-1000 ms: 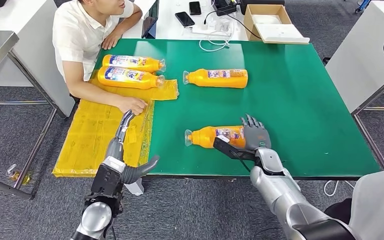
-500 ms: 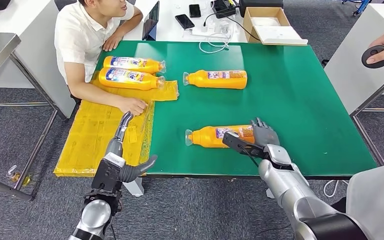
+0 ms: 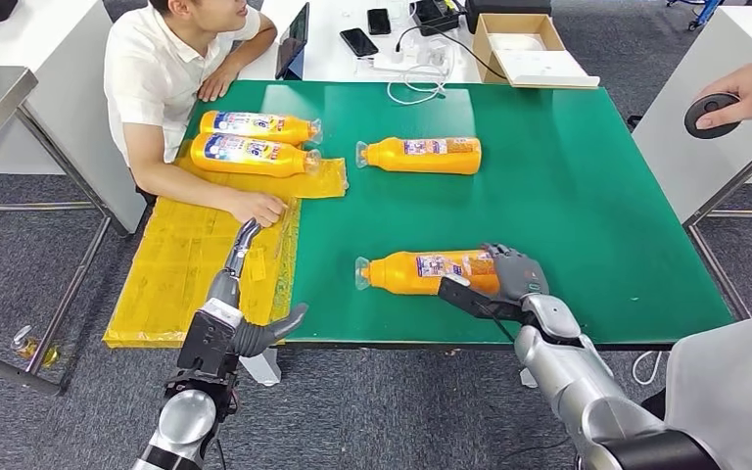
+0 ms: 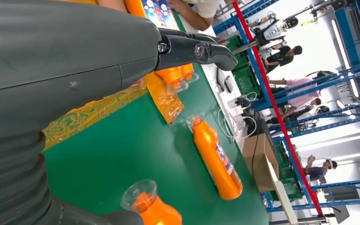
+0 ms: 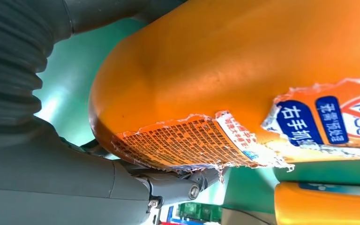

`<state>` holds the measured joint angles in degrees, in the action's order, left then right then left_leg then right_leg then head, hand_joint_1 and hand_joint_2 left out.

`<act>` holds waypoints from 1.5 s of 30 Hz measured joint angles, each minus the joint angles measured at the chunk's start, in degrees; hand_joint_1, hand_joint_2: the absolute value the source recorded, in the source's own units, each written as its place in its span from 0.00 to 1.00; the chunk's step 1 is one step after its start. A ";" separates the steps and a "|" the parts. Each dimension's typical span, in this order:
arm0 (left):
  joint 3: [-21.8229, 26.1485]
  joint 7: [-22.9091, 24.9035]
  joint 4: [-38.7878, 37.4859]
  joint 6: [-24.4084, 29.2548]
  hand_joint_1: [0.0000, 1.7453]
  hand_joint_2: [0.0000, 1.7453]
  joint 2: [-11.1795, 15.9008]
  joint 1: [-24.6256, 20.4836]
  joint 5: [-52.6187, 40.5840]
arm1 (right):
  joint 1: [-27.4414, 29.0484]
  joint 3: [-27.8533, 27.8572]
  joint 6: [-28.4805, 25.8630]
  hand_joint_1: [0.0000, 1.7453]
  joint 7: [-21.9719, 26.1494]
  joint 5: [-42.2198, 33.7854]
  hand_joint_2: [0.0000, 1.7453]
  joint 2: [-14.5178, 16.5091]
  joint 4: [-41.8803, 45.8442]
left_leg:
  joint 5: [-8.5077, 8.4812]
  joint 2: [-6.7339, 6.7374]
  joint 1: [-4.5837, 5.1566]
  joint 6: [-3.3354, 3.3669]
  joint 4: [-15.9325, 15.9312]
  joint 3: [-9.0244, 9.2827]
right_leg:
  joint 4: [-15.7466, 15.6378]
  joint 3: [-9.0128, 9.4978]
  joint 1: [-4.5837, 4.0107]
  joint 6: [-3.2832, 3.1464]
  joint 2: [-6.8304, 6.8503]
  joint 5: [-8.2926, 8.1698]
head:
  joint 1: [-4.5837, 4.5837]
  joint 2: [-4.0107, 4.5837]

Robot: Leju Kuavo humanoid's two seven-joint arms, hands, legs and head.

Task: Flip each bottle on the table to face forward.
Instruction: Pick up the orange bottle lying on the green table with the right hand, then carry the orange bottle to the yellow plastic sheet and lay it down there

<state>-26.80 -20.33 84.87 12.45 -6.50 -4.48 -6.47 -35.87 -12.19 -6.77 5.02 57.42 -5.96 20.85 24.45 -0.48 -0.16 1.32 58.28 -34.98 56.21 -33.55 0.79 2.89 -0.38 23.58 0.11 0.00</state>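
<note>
An orange bottle (image 3: pixel 416 271) lies on its side near the front edge of the green table (image 3: pixel 587 196), cap to the left and torn label up. My right hand (image 3: pixel 511 279) grips its base end, thumb in front and fingers behind; the right wrist view shows the bottle (image 5: pixel 243 65) close up between them. A second orange bottle (image 3: pixel 419 155) lies further back, also seen in the left wrist view (image 4: pixel 215 161). Two more bottles (image 3: pixel 255 125) (image 3: pixel 253 154) lie on a yellow sheet (image 3: pixel 176 274). My left hand (image 3: pixel 243 299) hovers open at the table's front left corner, holding nothing.
A seated person leans on the table's far left, one hand (image 3: pixel 258 206) on the yellow sheet close to my left hand. A cardboard box (image 3: pixel 529 44), phones and cables lie behind the table. Another person's hand holds a black disc (image 3: pixel 710 113) at the right.
My right hand has slid toward the bottle's base and closed round it. The left hand has stayed put.
</note>
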 joint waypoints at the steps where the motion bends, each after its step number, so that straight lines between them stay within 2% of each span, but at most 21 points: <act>1: 0.00 -0.04 0.00 0.02 0.00 1.00 0.01 0.00 0.07 | 0.12 0.04 -0.29 1.00 0.34 -0.05 1.00 0.01 0.00 | 0.00 0.01 -0.01 0.00 0.00 0.00 | 0.00 -0.01 -0.01 0.00 0.00 0.00 | -0.01 0.00; 11: 0.00 -0.49 0.01 0.20 0.00 1.00 0.19 -0.05 0.60 | 2.04 0.76 -5.33 1.00 6.77 -2.21 1.00 1.27 -0.01 | 0.00 0.01 -0.03 0.00 -0.01 -0.01 | 0.01 0.00 -0.02 -0.01 0.00 0.00 | -0.01 0.00; 14: 0.00 -0.54 0.26 -0.85 0.00 1.00 0.20 0.39 3.27 | 3.06 2.96 -5.37 1.00 12.43 -8.38 1.00 2.24 0.34 | 0.00 0.01 -0.03 0.00 -0.01 -0.04 | 0.02 0.00 -0.02 0.00 0.01 0.00 | -0.01 0.00; 17: 0.02 -0.35 2.10 -4.21 0.00 1.00 0.31 3.01 9.00 | 5.73 6.23 -5.07 1.00 18.78 -15.96 1.00 3.39 2.66 | 0.02 -0.02 -0.03 -0.02 -0.01 -0.13 | 0.03 -0.06 -0.02 0.00 0.01 0.01 | -0.01 0.00; 20: 0.03 -0.16 4.43 -6.78 0.00 1.00 0.52 6.42 13.40 | 8.90 8.53 -4.23 1.00 21.57 -20.53 1.00 4.44 6.15 | 0.03 -0.08 -0.03 -0.04 -0.01 -0.36 | 0.03 -0.27 -0.02 0.00 0.02 0.02 | -0.01 0.00; 26: 0.85 -0.17 7.89 -10.31 0.00 1.00 0.64 10.66 23.64 | 15.17 10.88 1.26 1.00 23.35 -32.82 1.00 7.02 16.61 | 0.03 -0.09 -0.03 -0.05 -0.02 -0.49 | 0.04 -0.41 -0.01 -0.01 0.04 0.04 | -0.01 0.00; 33: 1.57 -2.53 11.54 -12.26 0.00 1.00 0.64 13.75 28.13 | 20.48 9.69 3.93 1.00 22.51 -38.97 1.00 9.48 27.30 | 0.04 -0.10 -0.04 -0.06 -0.03 -0.53 | 0.03 -0.45 -0.01 -0.03 0.04 0.06 | -0.02 0.00; 38: 1.52 -0.75 12.33 -14.03 0.00 1.00 0.48 13.95 31.27 | 21.56 5.44 6.37 1.00 22.63 -40.50 1.00 10.97 30.76 | 0.03 -0.09 -0.03 -0.06 -0.03 -0.52 | 0.03 -0.46 -0.01 -0.03 0.03 0.05 | -0.01 0.00; 45: 0.28 0.48 9.58 -13.82 0.00 1.00 -0.61 11.94 31.13 | 21.12 -4.43 7.73 1.00 21.78 -39.40 1.00 12.82 32.52 | 0.02 -0.09 -0.05 -0.06 -0.03 -0.52 | 0.05 -0.46 -0.01 -0.03 0.03 0.05 | -0.01 0.00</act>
<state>-26.51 -19.85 94.45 -1.38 -7.11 7.46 24.66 -14.75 -16.62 0.96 26.81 18.03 6.86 53.37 24.46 -0.57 -0.21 1.26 58.26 -35.49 56.26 -34.01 0.78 2.86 -0.35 23.62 0.10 0.00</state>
